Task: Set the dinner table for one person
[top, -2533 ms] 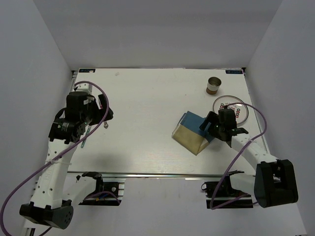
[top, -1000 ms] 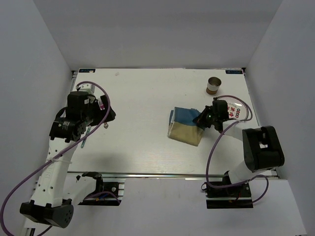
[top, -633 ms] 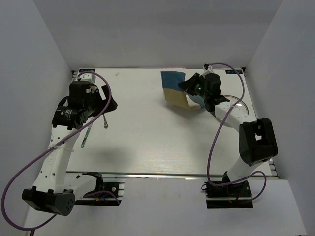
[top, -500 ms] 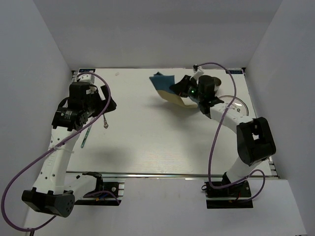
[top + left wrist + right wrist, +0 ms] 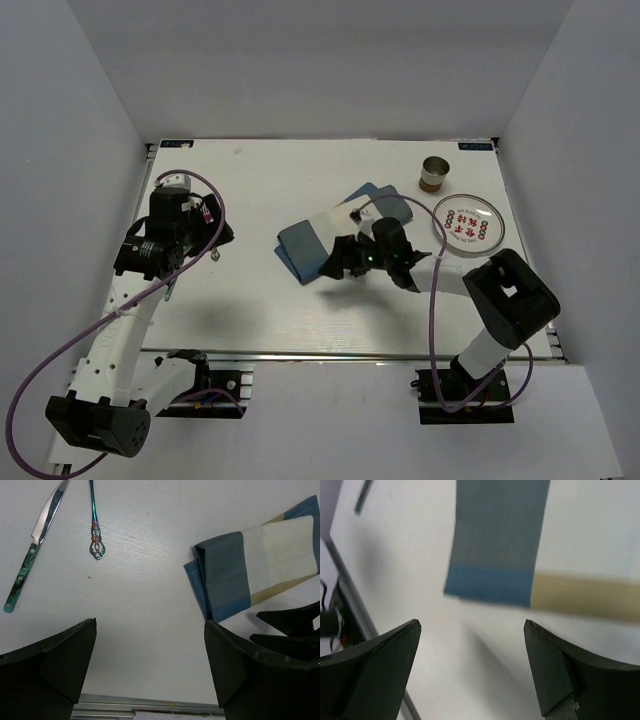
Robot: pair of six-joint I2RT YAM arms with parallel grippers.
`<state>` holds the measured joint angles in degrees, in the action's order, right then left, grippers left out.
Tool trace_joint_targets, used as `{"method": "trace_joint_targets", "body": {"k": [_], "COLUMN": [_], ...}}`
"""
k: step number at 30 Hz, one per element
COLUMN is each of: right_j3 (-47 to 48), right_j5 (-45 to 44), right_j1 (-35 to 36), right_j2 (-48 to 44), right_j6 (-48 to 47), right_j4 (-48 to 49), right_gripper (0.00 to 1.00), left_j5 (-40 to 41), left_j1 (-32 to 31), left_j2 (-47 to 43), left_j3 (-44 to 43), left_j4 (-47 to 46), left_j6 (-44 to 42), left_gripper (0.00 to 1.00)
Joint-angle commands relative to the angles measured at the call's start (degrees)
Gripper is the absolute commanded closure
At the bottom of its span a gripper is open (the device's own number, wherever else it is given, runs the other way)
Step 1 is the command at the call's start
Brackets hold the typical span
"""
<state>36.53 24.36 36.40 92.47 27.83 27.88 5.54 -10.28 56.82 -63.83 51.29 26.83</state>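
The dinner table [image 5: 300,320] is a large white top. A folded blue, cream and tan checked placemat [image 5: 335,235] lies near its middle; it also shows in the left wrist view [image 5: 255,562] and the right wrist view [image 5: 497,540]. My right gripper [image 5: 336,268] is open and empty, just in front of the placemat's near edge, with bare table between its jaws [image 5: 472,672]. My left gripper [image 5: 222,232] is open and empty above the table's left side [image 5: 150,665]. A knife [image 5: 31,552] and a spoon [image 5: 94,527] lie on the table at the left.
A clear plate with a red pattern [image 5: 467,222] sits at the right. A small metal cup [image 5: 434,172] stands behind it at the back right. The table's metal rail [image 5: 145,702] runs along the near edge.
My right gripper carried the placemat from the right side up toward the back, then brought it to the middle and let it go. The left arm shifted only slightly.
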Motion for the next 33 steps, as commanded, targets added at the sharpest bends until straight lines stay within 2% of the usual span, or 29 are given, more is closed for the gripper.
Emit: {"method": "trace_joint_targets", "body": {"k": [1, 2, 3, 4, 5, 7, 9, 10, 13, 14, 17, 20, 21, 23, 24, 25, 26, 27, 29, 31, 33], "right_j3": [13.35, 13.39, 17.39, 19.43, 20.93, 22.88, 22.10, 21.31, 19.54, 19.89, 22.61, 25.24, 26.99, 36.73, 40.86, 48.12, 54.11, 54.17, 60.74, 63.03, 62.96], "right_j5": [-21.28, -26.59, -31.78, -40.53, -42.79, -47.97, -49.40, -49.67, -49.58, -49.93, -53.80, -52.05, -51.00, -48.46, -43.57, -35.43, -31.08, -28.26, -22.45, -21.37, -21.11], "right_j1": [3.14, 3.23, 3.41, 3.24, 2.54, 2.01, 0.34, -0.10, -0.98, -0.98, -1.59, -3.35, -3.62, -5.11, -5.72, -6.08, -6.17, -6.43, -6.08, -5.64, -5.38], "right_j2": [-1.07, -0.45, 0.34, 1.22, 3.05, 4.56, 5.62, 5.53, 5.62, 5.79, 7.20, 10.18, 12.02, 19.22, 24.90, 27.65, 31.94, 33.81, 36.20, 37.17, 36.21], "right_j6": [1.66, 3.96, 6.77, 10.10, 15.09, 19.86, 25.30, 26.47, 27.01, 26.83, 26.57, 21.40, 19.03, 10.52, 5.00, 1.99, -2.48, -3.48, -4.71, -5.33, -4.90], "right_j4": [-13.39, -17.55, -22.64, -27.57, -34.66, -39.46, -42.63, -42.64, -39.92, -40.35, -44.75, -41.86, -40.98, -41.06, -42.45, -42.47, -42.03, -42.46, -43.35, -43.26, -42.74], "right_gripper": [0.11, 0.11, 0.11, 0.11, 0.11, 0.11, 0.11, 0.11, 0.11, 0.11, 0.11, 0.11, 0.11, 0.11, 0.11, 0.11, 0.11, 0.11, 0.11, 0.11, 0.11], "left_j5": [1.32, 0.79, -0.26, -2.88, -3.86, -8.58, -12.38, -16.57, -20.20, -21.61, -21.46, -19.61, -19.17, -18.55, -18.29, -17.07, -16.88, -16.70, -15.22, -12.85, -8.28], "left_j1": [0.18, 0.18, 0.18, 0.18, 0.18, -0.35, -0.96, -0.97, -1.49, -2.02, -4.13, -5.53, -6.06, -8.16, -9.91, -10.71, -12.03, -12.56, -13.10, -13.80, -13.80], "left_j2": [-0.14, 0.39, 1.18, 3.97, 5.92, 13.18, 19.18, 25.73, 35.96, 42.00, 50.72, 55.84, 56.64, 57.53, 57.01, 56.39, 53.60, 51.40, 43.87, 38.48, 31.38], "left_j3": [0.72, 0.73, 0.73, 0.64, 0.38, -1.20, -1.99, -2.00, -5.50, -6.82, -12.27, -15.00, -15.09, -13.00, -11.59, -7.66, -2.14, 0.87, 6.50, 11.94, 13.38], "left_j4": [-3.72, -3.74, -6.26, -7.51, -8.74, -13.21, -18.47, -20.94, -25.97, -27.37, -27.38, -26.51, -26.15, -27.02, -27.73, -28.95, -31.49, -32.99, -34.93, -34.33, -30.74], "left_j6": [3.39, 3.93, 4.37, 4.63, 5.33, 5.86, 7.44, 8.41, 9.90, 9.91, 10.17, 11.14, 11.66, 13.33, 14.47, 15.52, 17.54, 18.43, 20.36, 22.03, 22.21], "left_gripper": [0.02, 0.02, 0.02, 0.02, 0.02, 0.02, 0.02, 0.02, 0.02, 0.02, 0.02, 0.02, 0.02, 0.02, 0.02, 0.02, 0.02, 0.02, 0.02, 0.02, 0.02]}}
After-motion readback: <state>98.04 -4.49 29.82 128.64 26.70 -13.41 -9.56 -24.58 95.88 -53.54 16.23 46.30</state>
